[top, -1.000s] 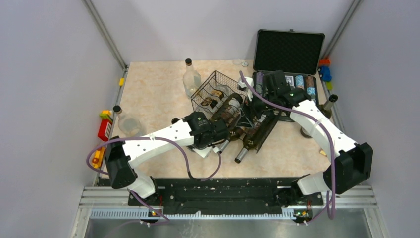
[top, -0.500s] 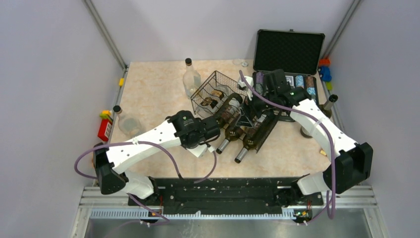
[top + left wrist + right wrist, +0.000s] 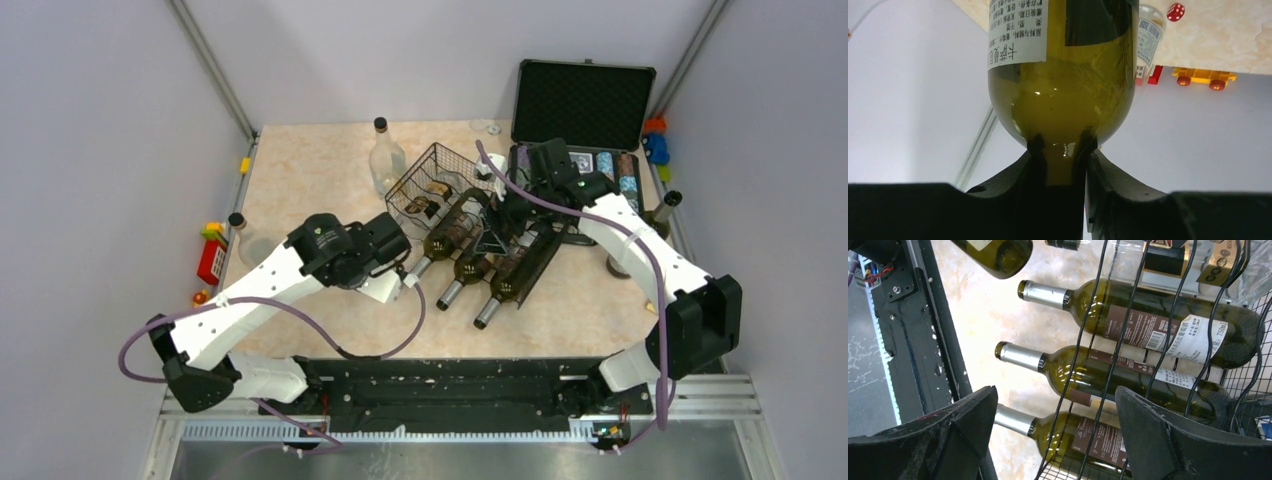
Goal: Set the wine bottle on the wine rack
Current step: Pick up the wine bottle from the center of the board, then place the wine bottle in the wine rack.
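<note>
Left fingers clamp the neck of a dark green glass wine bottle. Right fingers spread wide at a black wire-mesh wine rack cradling three green bottles.

We note the wine bottle olive-green with white printed label, wine rack black wire mesh, table beige marbled.

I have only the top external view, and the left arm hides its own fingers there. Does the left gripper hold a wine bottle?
Observer: Yes. The left gripper is shut on the neck of a green wine bottle.
Operator: And the other one, is it open?
Observer: Yes, the right gripper is open and grips nothing; wires of the wine rack cross its wrist view.
</note>
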Robot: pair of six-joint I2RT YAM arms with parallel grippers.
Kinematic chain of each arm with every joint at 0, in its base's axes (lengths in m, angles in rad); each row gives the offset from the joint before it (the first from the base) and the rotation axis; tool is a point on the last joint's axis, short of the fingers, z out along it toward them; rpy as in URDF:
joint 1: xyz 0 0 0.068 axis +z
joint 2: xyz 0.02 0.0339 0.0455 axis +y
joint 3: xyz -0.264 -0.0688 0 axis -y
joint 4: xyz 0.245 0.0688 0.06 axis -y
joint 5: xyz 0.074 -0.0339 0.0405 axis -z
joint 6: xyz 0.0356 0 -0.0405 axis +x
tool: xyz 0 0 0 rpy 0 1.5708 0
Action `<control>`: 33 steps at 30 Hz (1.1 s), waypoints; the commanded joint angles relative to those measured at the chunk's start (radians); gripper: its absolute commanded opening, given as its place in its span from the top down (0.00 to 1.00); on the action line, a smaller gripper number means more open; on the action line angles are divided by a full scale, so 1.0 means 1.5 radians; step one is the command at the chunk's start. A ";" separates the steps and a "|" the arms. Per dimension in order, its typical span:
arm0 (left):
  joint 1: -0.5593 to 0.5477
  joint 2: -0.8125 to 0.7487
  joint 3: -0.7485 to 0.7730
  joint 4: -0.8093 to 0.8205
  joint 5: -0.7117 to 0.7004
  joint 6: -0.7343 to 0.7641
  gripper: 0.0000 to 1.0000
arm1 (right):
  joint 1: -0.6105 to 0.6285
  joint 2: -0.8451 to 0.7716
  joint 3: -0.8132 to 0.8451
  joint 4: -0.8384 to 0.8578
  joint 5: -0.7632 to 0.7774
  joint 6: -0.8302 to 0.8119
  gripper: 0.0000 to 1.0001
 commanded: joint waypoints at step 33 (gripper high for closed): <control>0.226 -0.050 -0.003 0.614 0.243 -0.425 1.00 | -0.061 -0.060 0.052 0.021 -0.019 0.023 0.11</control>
